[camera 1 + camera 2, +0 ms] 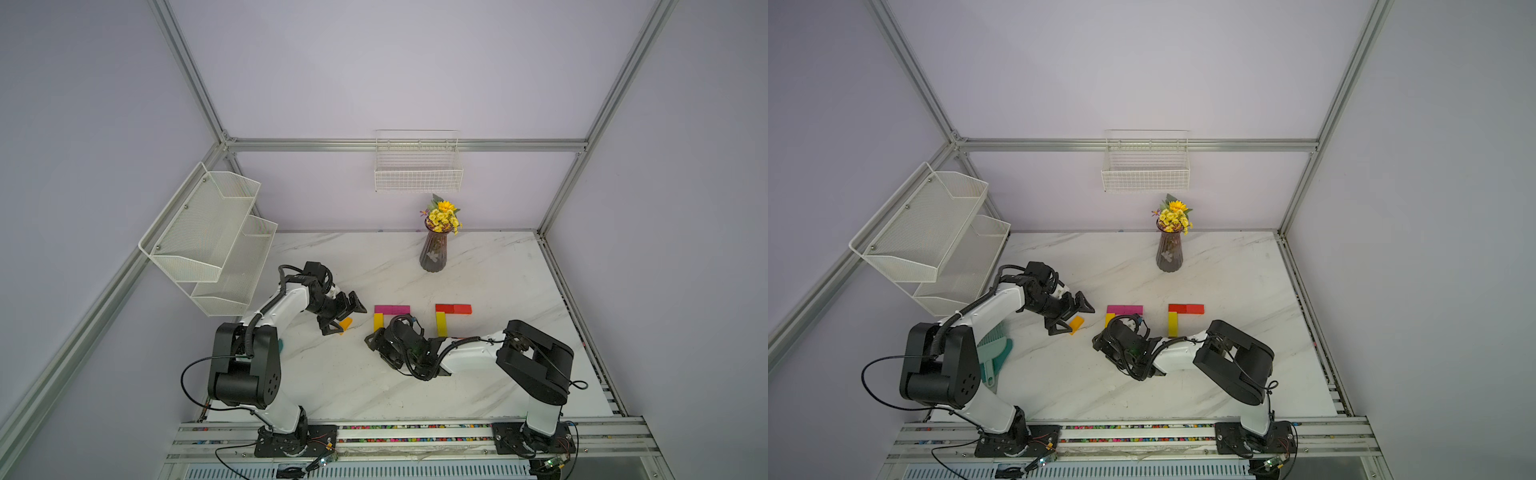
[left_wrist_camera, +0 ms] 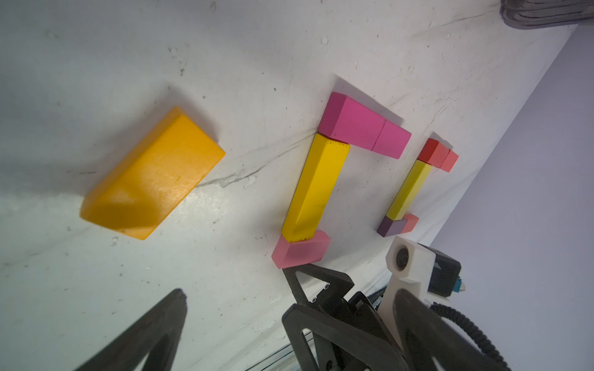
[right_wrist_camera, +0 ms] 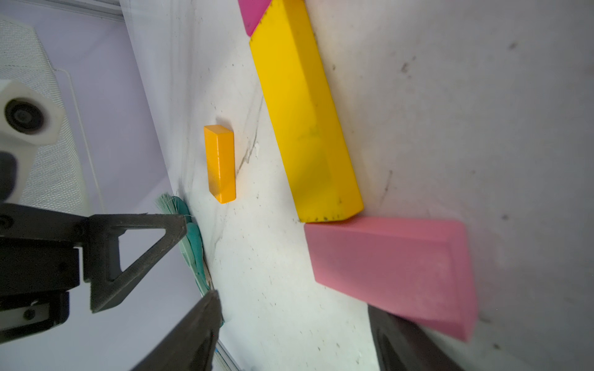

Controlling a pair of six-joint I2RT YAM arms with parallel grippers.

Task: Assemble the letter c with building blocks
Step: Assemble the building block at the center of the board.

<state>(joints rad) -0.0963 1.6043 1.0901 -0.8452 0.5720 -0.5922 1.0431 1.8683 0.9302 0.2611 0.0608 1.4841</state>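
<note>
The building blocks lie flat around the middle of the tabletop in two bracket shapes side by side. In the shape nearer the left edge, two magenta blocks (image 2: pixel 363 128) form a bar end to end. A long yellow block (image 2: pixel 316 189) runs from the bar's left end toward the front edge, and a pink block (image 3: pixel 392 266) touches that yellow piece's front end, lying crosswise like the bar. The shape nearer the right edge has two red blocks (image 1: pixel 453 308), a second long yellow block (image 1: pixel 441 324), and at its foot a purple block (image 2: pixel 390 228) with a salmon block (image 2: pixel 411 221) beside it. An orange block (image 1: pixel 1076 324) lies alone and askew between the left shape and the left edge. The left gripper (image 1: pixel 344 318) hovers over the orange block, jaws spread wide and gripping nothing. The right gripper (image 3: pixel 294 305) sits low at the pink block, jaws apart and pinching nothing, with one fingertip just beside that block. A vase of flowers (image 1: pixel 432 253) stands near the back edge, and a teal brush (image 1: pixel 994 349) lies at the left edge.
</note>
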